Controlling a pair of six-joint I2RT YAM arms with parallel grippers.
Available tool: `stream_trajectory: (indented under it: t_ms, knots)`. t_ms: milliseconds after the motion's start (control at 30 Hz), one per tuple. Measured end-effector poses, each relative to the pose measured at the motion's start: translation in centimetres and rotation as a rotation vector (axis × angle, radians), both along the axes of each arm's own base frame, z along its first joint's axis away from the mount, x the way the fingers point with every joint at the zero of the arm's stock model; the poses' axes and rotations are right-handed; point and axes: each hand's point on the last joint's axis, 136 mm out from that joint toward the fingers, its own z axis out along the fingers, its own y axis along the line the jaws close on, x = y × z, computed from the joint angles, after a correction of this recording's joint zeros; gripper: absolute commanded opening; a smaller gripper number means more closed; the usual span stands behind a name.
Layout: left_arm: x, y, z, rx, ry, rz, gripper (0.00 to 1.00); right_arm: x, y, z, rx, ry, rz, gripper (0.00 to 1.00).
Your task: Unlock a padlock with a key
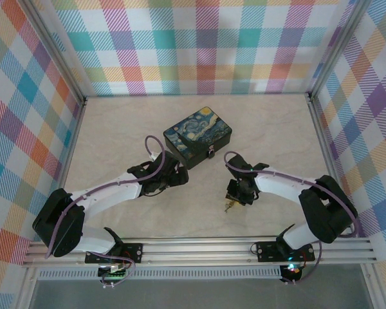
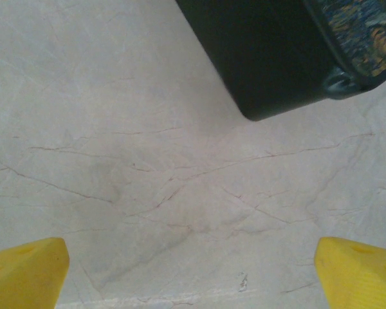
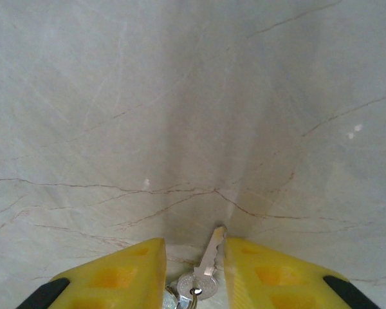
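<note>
Pale marble tabletop (image 1: 116, 129): the padlock (image 1: 211, 153) hangs on the box (image 1: 198, 136) at centre frame. Lower left, the left gripper (image 2: 193, 270) gapes wide. At bottom centre, the right gripper (image 3: 194, 248) flanks the key (image 3: 206, 264), jaws narrowly parted, not clamped.

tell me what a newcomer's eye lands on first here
The black box with a swirly blue-and-yellow starry-night lid sits in the middle of the pale marbled table, framed by bright pastel plaid walls. In the right wrist view, a small silvery metal key sits between the yellow fingers of the right tool.
</note>
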Motion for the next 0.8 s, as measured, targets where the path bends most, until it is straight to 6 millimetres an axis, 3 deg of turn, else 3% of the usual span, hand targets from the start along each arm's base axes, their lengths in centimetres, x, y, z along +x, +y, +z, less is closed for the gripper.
stream_trajectory:
  t_ms: [367,667,800]
  knots:
    - [-0.1,0.0,1.1,-0.014,-0.031,-0.024,0.98,0.0,-0.3,-0.2,-0.082,0.069,0.039,0.18]
    - [-1.0,-0.2,0.6,-0.031,-0.01,-0.057,0.97,1.9,0.2,0.9,-0.103,0.017,0.101,0.11]
    - [-1.2,-0.5,0.6,-0.037,-0.006,-0.071,0.97,3.1,0.6,1.8,-0.101,-0.014,0.13,0.15]
